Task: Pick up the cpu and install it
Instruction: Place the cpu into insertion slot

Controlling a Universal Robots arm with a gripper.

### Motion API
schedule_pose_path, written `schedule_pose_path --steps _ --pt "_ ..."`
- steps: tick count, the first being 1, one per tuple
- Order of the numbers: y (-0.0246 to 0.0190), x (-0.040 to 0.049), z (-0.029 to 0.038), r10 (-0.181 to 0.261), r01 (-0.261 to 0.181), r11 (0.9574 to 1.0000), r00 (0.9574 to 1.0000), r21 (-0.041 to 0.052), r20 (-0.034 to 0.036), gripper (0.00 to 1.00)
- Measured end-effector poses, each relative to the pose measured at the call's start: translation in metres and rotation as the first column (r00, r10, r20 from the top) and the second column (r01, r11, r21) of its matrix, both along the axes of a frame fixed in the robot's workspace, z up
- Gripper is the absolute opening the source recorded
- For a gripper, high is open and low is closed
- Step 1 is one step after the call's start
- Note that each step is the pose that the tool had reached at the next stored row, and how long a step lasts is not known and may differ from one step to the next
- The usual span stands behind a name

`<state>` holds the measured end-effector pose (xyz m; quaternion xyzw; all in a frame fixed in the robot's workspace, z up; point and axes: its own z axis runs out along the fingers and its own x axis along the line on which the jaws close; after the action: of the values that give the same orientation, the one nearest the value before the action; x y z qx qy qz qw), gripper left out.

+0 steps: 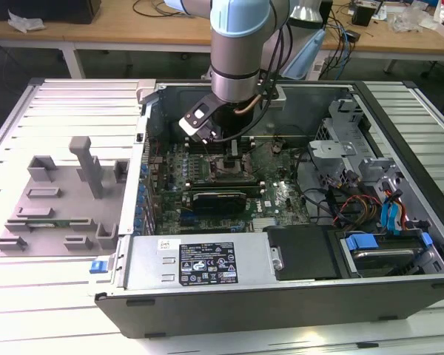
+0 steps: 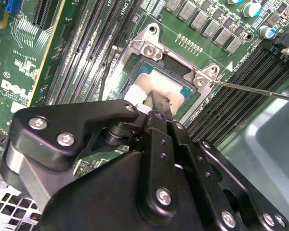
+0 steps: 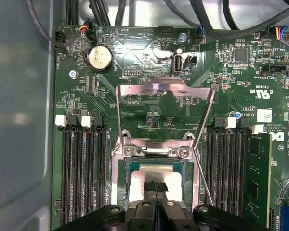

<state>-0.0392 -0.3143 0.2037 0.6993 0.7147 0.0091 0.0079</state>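
Cpu (image 3: 156, 169) lies flat in the socket (image 3: 119, 185), so pickup and seating look done. Retention frame (image 3: 164, 96) stands open, so clamping is left. My gripper (image 3: 156, 186) has fingers pressed together, pinching nothing, tips at the cpu's top. In the exterior view the socket is at 3 o'clock from the grey tray (image 1: 52, 214).

I saw an open computer case (image 1: 281, 303) lying on a slatted table (image 1: 66, 111), a grey tray (image 1: 29, 222) of plastic blocks beside it at the exterior view's left. Inside lay a green motherboard (image 3: 149, 53) with a coin battery (image 3: 99, 57) and black memory slots (image 3: 82, 178), and a labelled power supply (image 1: 155, 262).
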Motion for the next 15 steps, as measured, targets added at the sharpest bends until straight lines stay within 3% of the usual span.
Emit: schedule_pose_path --steps 15 --pt "-0.0002 0.0019 -0.0011 -0.001 0.001 1.0 1.0 0.0009 -0.0002 0.11"
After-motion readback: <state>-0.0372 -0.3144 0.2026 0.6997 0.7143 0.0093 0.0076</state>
